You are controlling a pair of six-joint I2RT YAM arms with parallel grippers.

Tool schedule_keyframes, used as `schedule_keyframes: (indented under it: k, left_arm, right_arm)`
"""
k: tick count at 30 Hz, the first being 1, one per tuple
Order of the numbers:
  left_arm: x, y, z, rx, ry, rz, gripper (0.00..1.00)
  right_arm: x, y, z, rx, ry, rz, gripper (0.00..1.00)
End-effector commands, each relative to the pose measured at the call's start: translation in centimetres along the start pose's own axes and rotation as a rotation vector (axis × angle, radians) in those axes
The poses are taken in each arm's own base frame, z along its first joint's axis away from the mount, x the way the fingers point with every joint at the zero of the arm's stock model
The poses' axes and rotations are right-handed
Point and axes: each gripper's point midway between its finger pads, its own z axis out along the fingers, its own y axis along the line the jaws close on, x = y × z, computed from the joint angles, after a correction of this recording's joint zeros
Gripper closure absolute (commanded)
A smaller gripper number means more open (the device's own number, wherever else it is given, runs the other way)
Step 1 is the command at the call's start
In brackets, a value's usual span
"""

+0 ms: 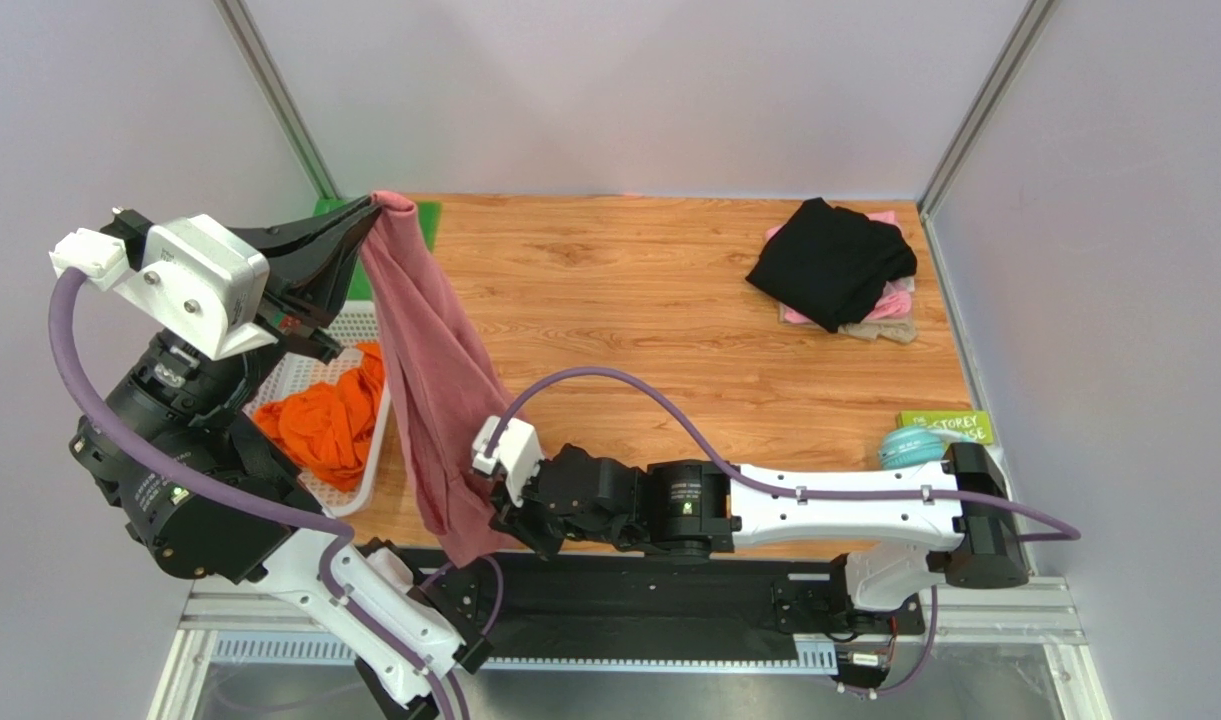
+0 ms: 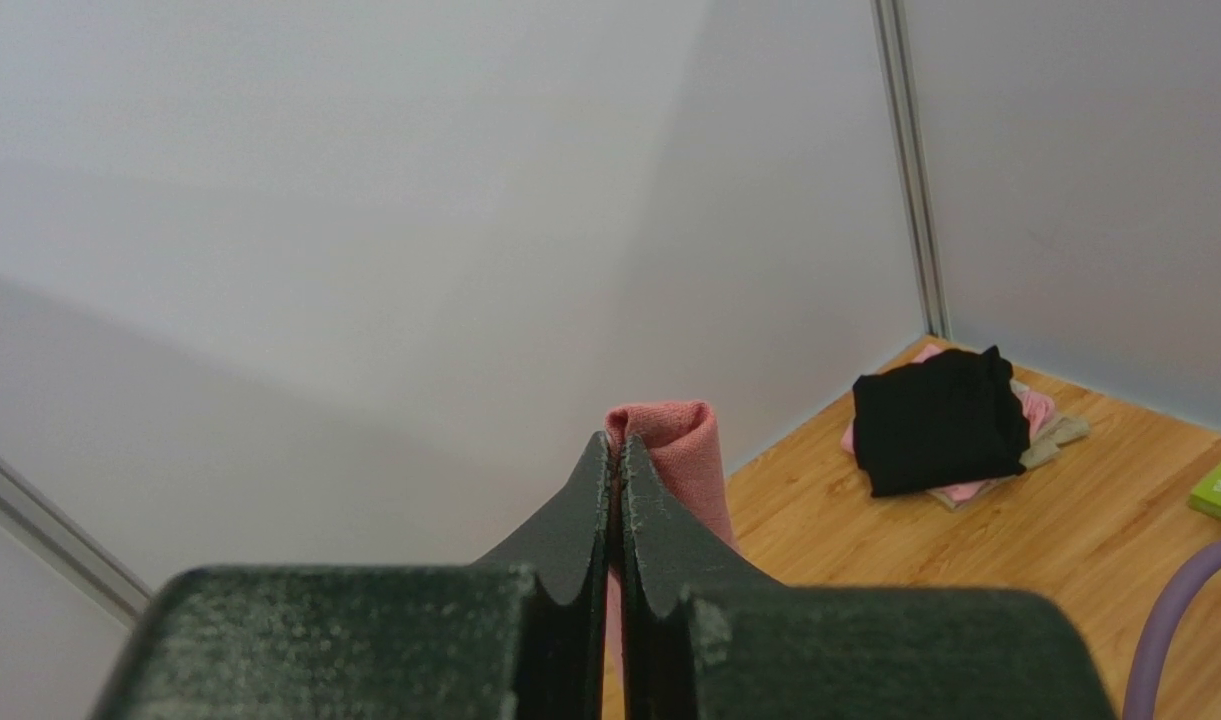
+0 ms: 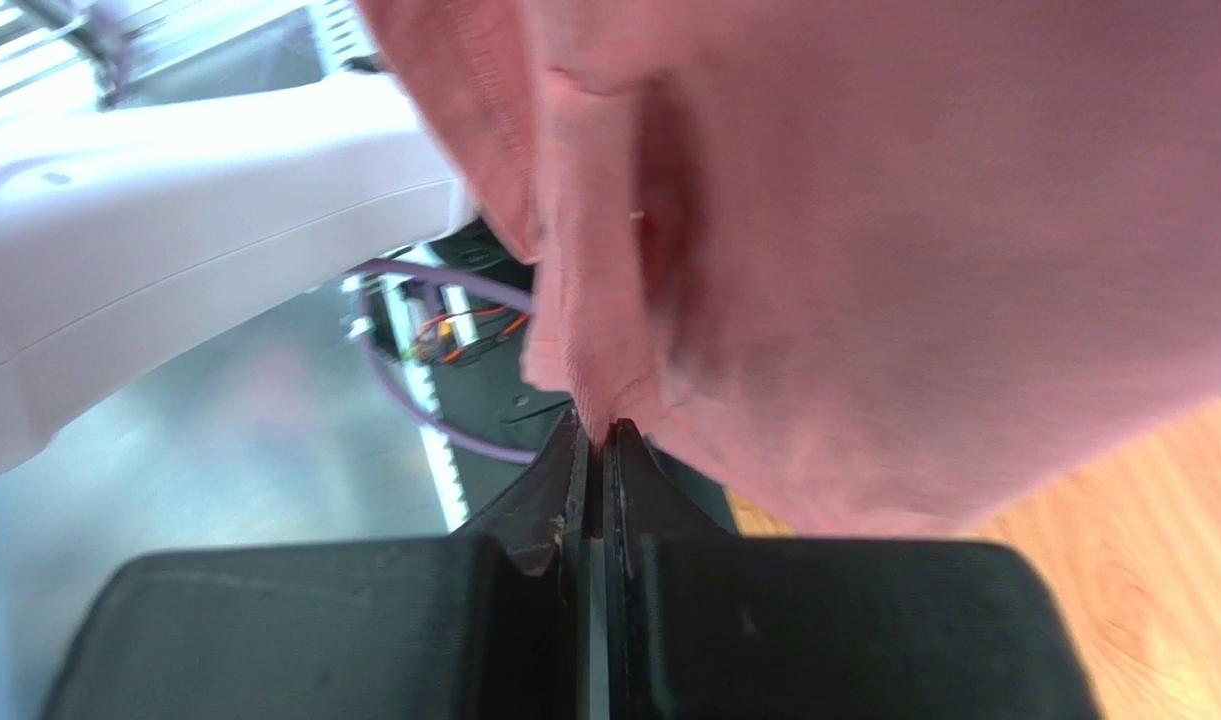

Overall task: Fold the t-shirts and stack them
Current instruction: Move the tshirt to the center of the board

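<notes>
Gripping the rose shirt point(image 1: 428, 360) at both ends. Pinching its top fold in the left end effector point(image 1: 373, 210), jaws pressed together on the cloth, raised high over the far left corner of the bench point(image 1: 646, 330). Hanging from there as a long, narrow, twisted strip, running down toward the near edge just beside the basket point(image 1: 379, 450). Clamping the lower edge in the right end effector point(image 1: 496, 518), jaws closed tight on a bunched hem, low at the front of the bench with the arm stretched out leftward. Lying crumpled inside the basket, the orange shirt point(image 1: 331, 420). Resting folded at the far right corner, well apart from both arms, the black shirt point(image 1: 830, 258), sitting on top of the pink shirt point(image 1: 890, 300), whose edges are showing beneath it.
</notes>
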Motion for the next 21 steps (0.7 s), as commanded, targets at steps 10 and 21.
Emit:
schedule_keyframes:
  k: [10,21]
  left_arm:
    - [3.2,3.3,-0.4,-0.047,0.053,-0.014,1.00]
    - [9.6,1.7,-2.4,0.036,0.195,-0.041,1.00]
  right_arm:
    - [-10.5,-15.3,-19.7,0.570,-0.388,0.033,1.00]
    - [-14.2,-18.3,-30.1,0.778,-0.519,0.019,1.00]
